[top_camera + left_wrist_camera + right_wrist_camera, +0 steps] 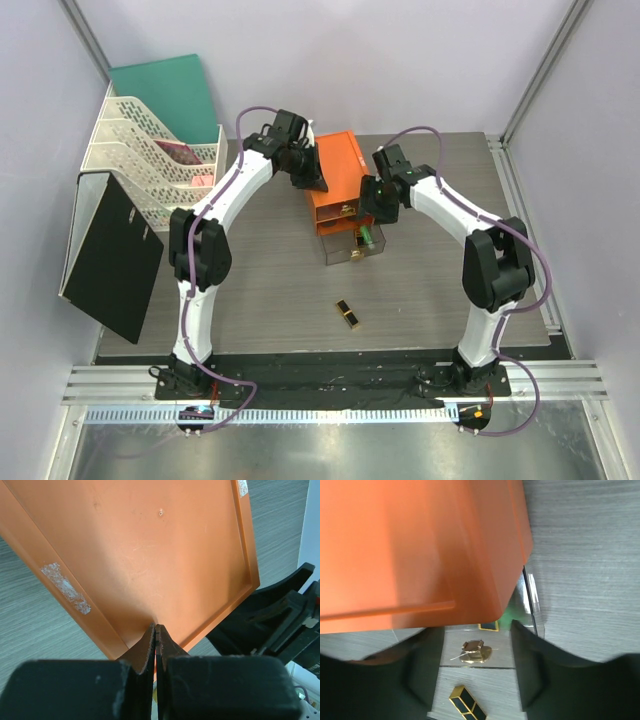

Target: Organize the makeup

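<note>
right end effector (476, 630) hangs over the pulled-out clear drawer (338, 252), jaws part-way apart with nothing between them. left end effector (156, 630) is pinched closed, holding nothing, its tips pressed on top of the orange drawer box (335, 165). a green tube (368, 238) lies in the drawer. one black-and-gold lipstick (347, 314) lies on the table (450, 290), nearer the arm bases than the drawer, its long axis slanting far-left to near-right. the right arm looks nearer and free. bare table surrounds the lipstick, and only the drawer's front lip stands between.
</note>
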`<action>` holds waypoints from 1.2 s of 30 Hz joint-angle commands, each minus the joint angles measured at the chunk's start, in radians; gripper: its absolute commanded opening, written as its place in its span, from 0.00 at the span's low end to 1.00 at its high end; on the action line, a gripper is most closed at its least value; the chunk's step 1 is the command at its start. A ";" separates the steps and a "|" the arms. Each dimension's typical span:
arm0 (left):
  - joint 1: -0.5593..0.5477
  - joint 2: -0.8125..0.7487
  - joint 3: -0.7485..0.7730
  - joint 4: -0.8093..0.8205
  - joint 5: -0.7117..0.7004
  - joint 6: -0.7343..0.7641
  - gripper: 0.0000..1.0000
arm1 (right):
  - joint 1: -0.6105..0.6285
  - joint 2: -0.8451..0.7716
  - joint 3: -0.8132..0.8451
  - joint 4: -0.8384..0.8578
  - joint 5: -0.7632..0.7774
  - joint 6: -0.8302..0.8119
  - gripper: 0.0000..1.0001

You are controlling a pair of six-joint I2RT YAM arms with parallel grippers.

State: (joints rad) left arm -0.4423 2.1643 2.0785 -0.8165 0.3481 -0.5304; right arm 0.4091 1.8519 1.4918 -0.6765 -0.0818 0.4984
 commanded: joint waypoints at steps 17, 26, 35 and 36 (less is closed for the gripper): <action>0.011 0.085 -0.054 -0.179 -0.107 0.044 0.00 | 0.240 -0.252 -0.229 -0.064 -0.107 -0.368 0.68; 0.013 0.068 -0.086 -0.185 -0.110 0.043 0.00 | 0.434 -0.140 -0.283 -0.104 -0.049 -0.409 0.68; 0.016 0.052 -0.101 -0.202 -0.120 0.064 0.00 | 0.510 -0.034 -0.304 -0.089 0.010 -0.423 0.63; 0.016 0.051 -0.109 -0.199 -0.121 0.063 0.00 | 0.510 -0.025 -0.307 -0.086 0.004 -0.425 0.59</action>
State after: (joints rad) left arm -0.4381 2.1517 2.0541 -0.8055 0.3489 -0.5373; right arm 0.8978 1.8080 1.1938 -0.7689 -0.0998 0.0940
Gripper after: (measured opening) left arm 0.001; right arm 0.642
